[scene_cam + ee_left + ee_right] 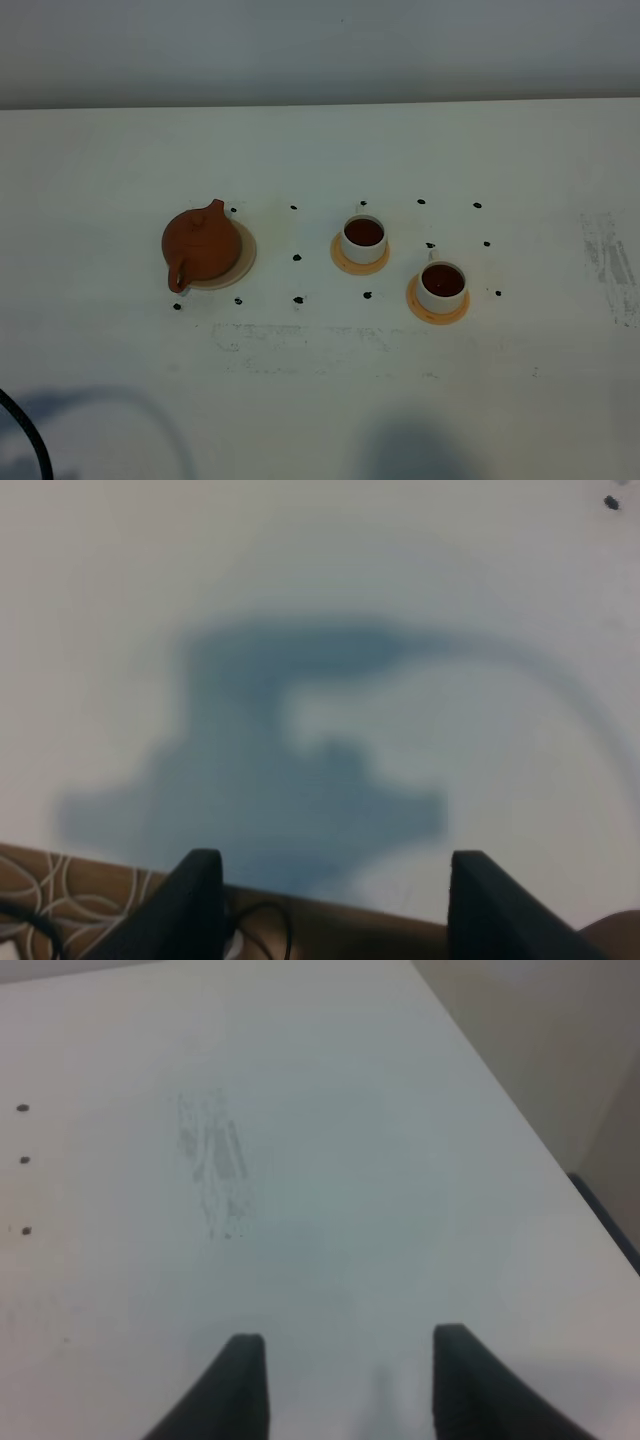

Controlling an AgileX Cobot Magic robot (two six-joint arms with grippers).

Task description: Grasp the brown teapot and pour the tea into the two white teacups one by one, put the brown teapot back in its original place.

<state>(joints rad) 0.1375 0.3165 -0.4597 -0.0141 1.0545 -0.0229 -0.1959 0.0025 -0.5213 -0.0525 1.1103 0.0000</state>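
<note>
The brown teapot (200,244) sits on a pale beige disc (243,258) at the left of the white table, its spout pointing toward the far side. Two white teacups hold dark tea, each standing on an orange-tan coaster: one (363,238) near the middle, the other (441,285) to its right and nearer. Neither gripper shows in the exterior high view. My left gripper (335,895) is open over the table's near edge with nothing between its fingers. My right gripper (345,1380) is open too, above bare table near the right edge.
Small black dots (297,257) mark the table (320,400) around the teapot and cups. A grey smudge (608,262) lies at the far right. A black cable (30,435) curves in at the lower left corner. Patterned floor (60,890) shows past the table edge.
</note>
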